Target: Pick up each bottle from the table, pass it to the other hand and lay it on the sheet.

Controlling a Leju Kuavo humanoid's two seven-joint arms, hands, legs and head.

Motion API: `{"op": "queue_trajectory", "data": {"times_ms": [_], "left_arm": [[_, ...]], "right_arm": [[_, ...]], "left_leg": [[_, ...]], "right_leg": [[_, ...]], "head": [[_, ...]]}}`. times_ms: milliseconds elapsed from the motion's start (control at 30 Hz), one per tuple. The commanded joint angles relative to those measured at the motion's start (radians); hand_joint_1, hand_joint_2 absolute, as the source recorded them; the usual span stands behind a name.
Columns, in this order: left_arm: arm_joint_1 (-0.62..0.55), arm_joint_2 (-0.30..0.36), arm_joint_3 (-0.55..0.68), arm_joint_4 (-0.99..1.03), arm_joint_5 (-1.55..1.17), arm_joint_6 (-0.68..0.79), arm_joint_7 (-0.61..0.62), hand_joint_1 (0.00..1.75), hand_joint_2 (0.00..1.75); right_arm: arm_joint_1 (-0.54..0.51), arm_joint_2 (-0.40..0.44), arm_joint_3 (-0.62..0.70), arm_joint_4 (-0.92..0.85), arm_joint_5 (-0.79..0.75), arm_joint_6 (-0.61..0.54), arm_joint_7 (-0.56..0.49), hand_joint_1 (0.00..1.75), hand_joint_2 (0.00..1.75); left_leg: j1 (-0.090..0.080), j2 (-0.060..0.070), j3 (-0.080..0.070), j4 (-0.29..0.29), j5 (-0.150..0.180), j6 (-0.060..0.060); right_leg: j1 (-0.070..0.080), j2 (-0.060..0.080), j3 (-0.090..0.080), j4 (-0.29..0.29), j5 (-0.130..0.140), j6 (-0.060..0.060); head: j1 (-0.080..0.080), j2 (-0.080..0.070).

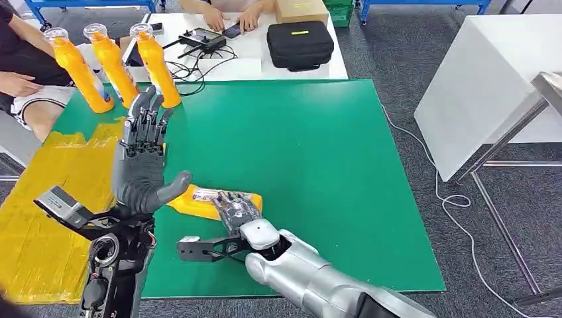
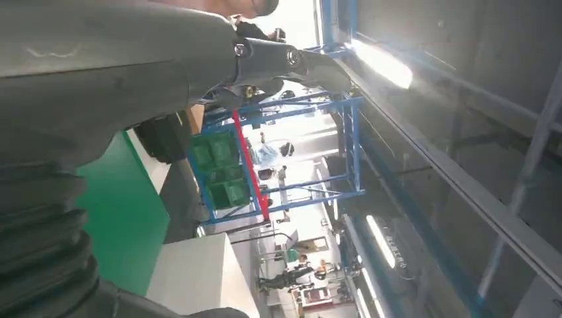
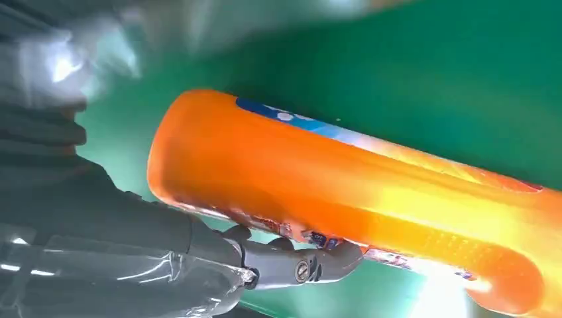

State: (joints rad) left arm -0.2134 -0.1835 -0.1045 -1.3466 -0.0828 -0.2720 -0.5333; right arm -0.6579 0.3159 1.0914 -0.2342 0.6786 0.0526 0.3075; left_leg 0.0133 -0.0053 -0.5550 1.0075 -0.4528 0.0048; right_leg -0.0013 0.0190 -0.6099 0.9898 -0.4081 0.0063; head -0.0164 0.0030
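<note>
My right hand [image 1: 236,211] is open over an orange bottle [image 1: 192,201] lying on the green mat [image 1: 298,165], near its front left. In the right wrist view the bottle [image 3: 344,185] runs across the picture with a finger of my open hand stretched along its lower edge. My left hand [image 1: 141,162] stands upright beside the bottle's left end, palm toward it, fingers spread and holding nothing; its thumb [image 1: 173,186] is close to the bottle. The left hand [image 2: 99,79] shows as a grey bulk in its wrist view. A yellow sheet [image 1: 46,199] lies left of the mat. Three orange bottles [image 1: 114,63] stand at the back left.
Behind the mat, a white table [image 1: 255,63] carries a black case [image 1: 299,44], a cardboard box [image 1: 301,9], a controller [image 1: 202,40] and cables. People sit at the back left [image 1: 20,73] and at the back [image 1: 228,14]. A white table [image 1: 484,86] stands to the right.
</note>
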Motion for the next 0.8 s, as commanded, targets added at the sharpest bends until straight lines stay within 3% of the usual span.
{"op": "queue_trajectory", "data": {"times_ms": [33, 633, 800], "left_arm": [[-0.008, 0.017, 0.019, 0.04, -0.006, 0.005, 0.008, 0.0, 1.75], [0.109, 0.017, 0.115, -0.043, -0.008, 0.027, 0.002, 0.0, 1.75], [0.134, 0.008, 0.14, -0.055, -0.02, 0.025, 0.003, 0.0, 1.75]], "right_arm": [[0.07, -0.072, -0.042, 0.025, 0.005, 0.0, 0.006, 0.0, 1.75], [0.223, -0.114, -0.111, -0.069, 0.097, -0.125, -0.081, 0.0, 1.75], [0.252, -0.126, -0.133, -0.117, 0.184, -0.173, -0.049, 0.0, 1.75]], "left_leg": [[0.0, -0.004, 0.004, -0.003, 0.001, 0.001], [0.0, -0.003, 0.008, -0.005, 0.0, 0.001], [0.001, -0.003, 0.008, -0.004, -0.001, 0.001]], "right_leg": [[0.001, -0.005, 0.005, -0.004, 0.0, 0.001], [0.001, -0.005, 0.01, -0.006, -0.001, 0.001], [0.001, -0.005, 0.009, -0.005, -0.001, 0.001]], "head": [[0.0, 0.0], [0.0, 0.0], [0.0, 0.0]]}}
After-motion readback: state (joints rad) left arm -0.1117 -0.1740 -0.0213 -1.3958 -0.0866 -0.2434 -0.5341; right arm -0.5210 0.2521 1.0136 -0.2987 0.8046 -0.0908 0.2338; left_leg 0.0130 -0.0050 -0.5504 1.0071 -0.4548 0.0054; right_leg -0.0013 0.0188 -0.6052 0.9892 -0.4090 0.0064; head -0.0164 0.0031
